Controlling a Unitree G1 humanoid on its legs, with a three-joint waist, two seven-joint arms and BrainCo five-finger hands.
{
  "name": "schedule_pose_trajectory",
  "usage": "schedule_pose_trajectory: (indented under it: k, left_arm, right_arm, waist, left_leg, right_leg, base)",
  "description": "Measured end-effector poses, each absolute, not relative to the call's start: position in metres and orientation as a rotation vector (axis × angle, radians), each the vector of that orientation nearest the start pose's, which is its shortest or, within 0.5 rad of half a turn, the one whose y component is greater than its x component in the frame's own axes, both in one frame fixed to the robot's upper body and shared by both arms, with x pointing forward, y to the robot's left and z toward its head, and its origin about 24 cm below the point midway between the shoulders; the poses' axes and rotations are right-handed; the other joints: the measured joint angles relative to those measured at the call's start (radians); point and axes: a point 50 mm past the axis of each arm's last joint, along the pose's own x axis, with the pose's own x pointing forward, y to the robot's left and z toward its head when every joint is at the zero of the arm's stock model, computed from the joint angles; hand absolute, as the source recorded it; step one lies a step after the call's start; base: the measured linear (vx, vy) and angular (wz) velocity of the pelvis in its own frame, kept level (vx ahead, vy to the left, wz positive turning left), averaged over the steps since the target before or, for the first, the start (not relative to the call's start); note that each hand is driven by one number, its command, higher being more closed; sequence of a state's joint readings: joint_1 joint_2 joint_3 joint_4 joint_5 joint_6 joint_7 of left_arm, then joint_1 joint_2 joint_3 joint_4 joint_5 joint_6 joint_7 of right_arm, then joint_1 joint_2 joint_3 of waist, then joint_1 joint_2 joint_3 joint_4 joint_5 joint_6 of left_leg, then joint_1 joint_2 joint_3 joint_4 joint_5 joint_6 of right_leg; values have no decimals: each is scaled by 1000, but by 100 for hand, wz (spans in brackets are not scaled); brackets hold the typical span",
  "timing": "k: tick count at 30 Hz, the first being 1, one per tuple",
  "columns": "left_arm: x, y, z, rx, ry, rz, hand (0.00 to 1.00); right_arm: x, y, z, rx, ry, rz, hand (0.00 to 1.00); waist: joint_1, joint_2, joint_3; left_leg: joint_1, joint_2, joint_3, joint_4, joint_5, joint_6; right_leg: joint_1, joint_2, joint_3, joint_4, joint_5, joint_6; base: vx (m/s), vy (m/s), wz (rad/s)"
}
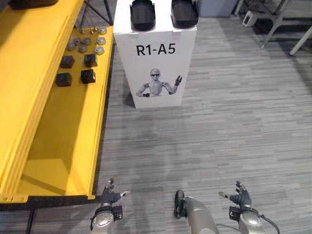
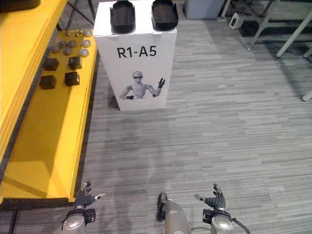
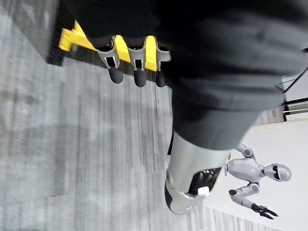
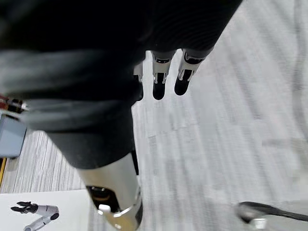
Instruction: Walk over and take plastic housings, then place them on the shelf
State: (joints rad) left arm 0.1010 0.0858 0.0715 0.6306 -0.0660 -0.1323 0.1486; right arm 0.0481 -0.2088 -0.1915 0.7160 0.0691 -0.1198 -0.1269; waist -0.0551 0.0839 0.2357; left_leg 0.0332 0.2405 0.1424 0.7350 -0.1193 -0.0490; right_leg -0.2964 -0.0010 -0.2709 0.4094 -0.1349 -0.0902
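Left hand [image 1: 111,195] and right hand [image 1: 240,197] are hanging low over grey floor [image 1: 219,126], fingers loosely spread and holding nothing, while ahead a black housing [image 1: 143,14] and a second housing [image 1: 184,13] are lying side by side atop a white box [image 1: 127,58], long axes pointing away from the robot, just beside a yellow shelf [image 1: 63,146] carrying dark blocks [image 1: 90,60] and grey discs [image 1: 100,49].

Both arms are held low and forward, well apart, at the bottom edge of the head views. The left arm [image 1: 101,222] comes in at lower left. Its left hand [image 1: 111,195] has loosely spread fingers, and its thumb [image 1: 124,193] juts toward the middle. The right arm [image 1: 249,223] mirrors it at lower right. The right hand [image 1: 240,198] is relaxed and slightly fanned, thumb inward. In the left wrist view, dark-tipped fingers [image 3: 115,74] reach nearly straight from the ribbed cover [image 3: 216,57]. The right wrist view shows the same pose.
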Motion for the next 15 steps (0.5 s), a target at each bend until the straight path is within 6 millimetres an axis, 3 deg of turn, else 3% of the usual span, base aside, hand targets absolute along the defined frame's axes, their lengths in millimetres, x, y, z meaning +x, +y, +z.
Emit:
schedule_pose_trajectory:
  k: [2,4,6,8,9,10,11,12,13,14,15]
  left_arm:
    - [166,199,-103,28,607,287,0]
    - [162,194,-104,16,616,285,0]
    - [161,191,-104,11,612,276,0]
    - [158,189,-106,4,622,277,0]
    - [156,188,-107,0,629,277,0]
    - [153,185,-108,-8,637,276,0]
    - [153,185,-108,-9,638,277,0]
    - [150,188,-109,-5,645,289,0]
    - [153,190,-108,-5,635,296,0]
    - [160,187,-105,-13,619,286,0]
    - [160,185,-106,-16,622,285,0]
  right_arm:
    - [172,-254,-95,-114,616,-385,0]
    - [174,-250,-92,-108,594,-378,0]
    - [180,-250,-89,-109,574,-377,0]
    - [182,-250,-89,-98,571,-385,0]
    - [181,-251,-89,-91,571,-396,0]
    - [179,-256,-89,-91,573,-415,0]
    - [178,-257,-90,-92,578,-421,0]
    - [177,-253,-92,-86,588,-415,0]
    - [174,-250,-94,-81,599,-413,0]
    - [170,-252,-98,-87,622,-417,0]
    - [167,-252,-101,-86,644,-416,0]
  waist:
    - [19,-16,16]
    - [45,-36,14]
    - [60,-36,16]
    - [86,-39,36]
    - [89,-39,36]
    - [93,-25,29]
    - [97,-24,30]
    - [102,-28,24]
    - [92,-62,17]
    - [85,-68,13]
    - [86,-68,12]
  left_leg:
    - [-105,49,2,327,-24,-20]
    - [-214,41,29,364,-55,-32]
    - [-326,11,57,236,-83,-36]
    - [-364,-74,77,-110,-79,-36]
    - [-358,-101,73,-223,-57,-31]
    - [-352,-138,70,-424,24,-13]
    - [-350,-151,59,-453,103,8]
    - [-336,-175,48,-448,170,59]
    - [-340,-206,47,-435,134,69]
    - [-364,-227,45,-381,90,99]
    - [-358,-229,47,-352,55,104]
  right_leg:
    - [225,40,9,-143,1,-2]
    - [339,45,29,-247,0,-3]
    - [396,46,47,-311,1,-2]
    - [476,36,87,-362,-8,11]
    - [498,31,97,-374,-17,25]
    - [534,35,110,-401,-38,47]
    - [546,33,125,-407,-55,53]
    - [572,17,148,-400,-83,75]
    - [566,-19,146,-384,-105,89]
    - [541,-42,144,-325,-123,117]
    - [516,-56,149,-235,-143,150]
  base:
    - [704,-318,2]
    - [470,-177,-22]
    - [427,-99,-31]
    - [488,13,-50]
    - [442,66,-50]
    - [433,108,-41]
    - [356,107,-55]
    - [496,138,-26]
    - [526,116,-1]
    - [524,122,26]
    - [595,157,17]
